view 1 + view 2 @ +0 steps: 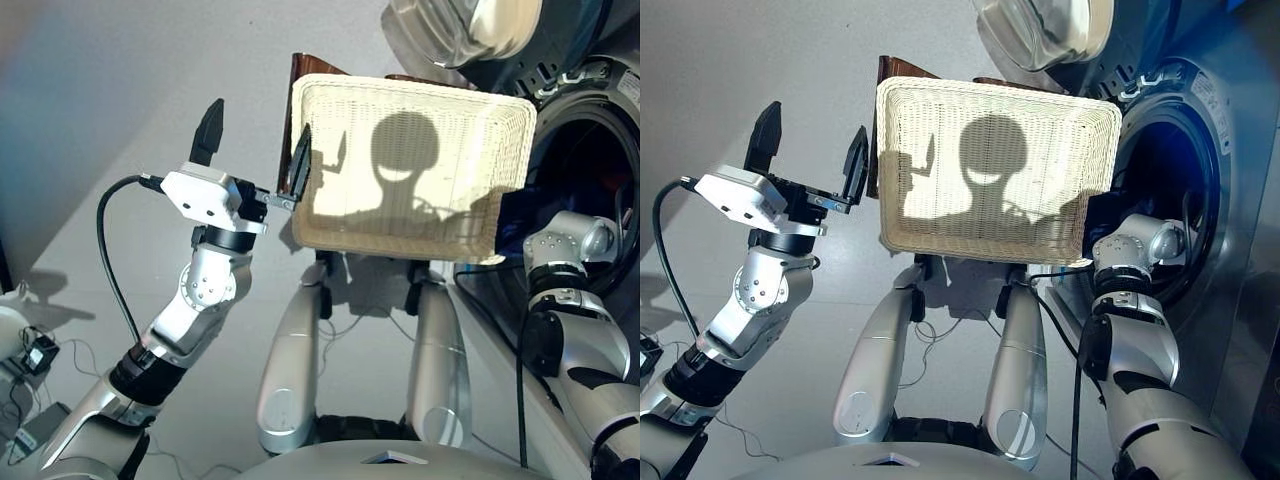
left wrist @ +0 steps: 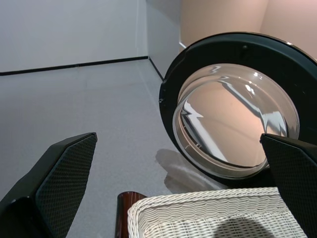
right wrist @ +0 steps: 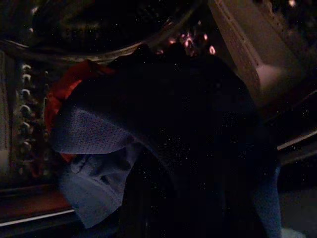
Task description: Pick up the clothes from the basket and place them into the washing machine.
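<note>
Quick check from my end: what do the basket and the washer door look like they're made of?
The basket looks like woven wicker or rattan in a matte cream-white: a fine weave pattern covers its floor, and the rim is braided. The washing machine door seems to be clear, bowl-shaped glass or hard plastic set in a glossy black ring, probably plastic; reflections curve across the pane.

The right end effector is hidden inside the washing machine (image 1: 1200,170), dark cloth (image 3: 198,139) masking its fingers.
</note>
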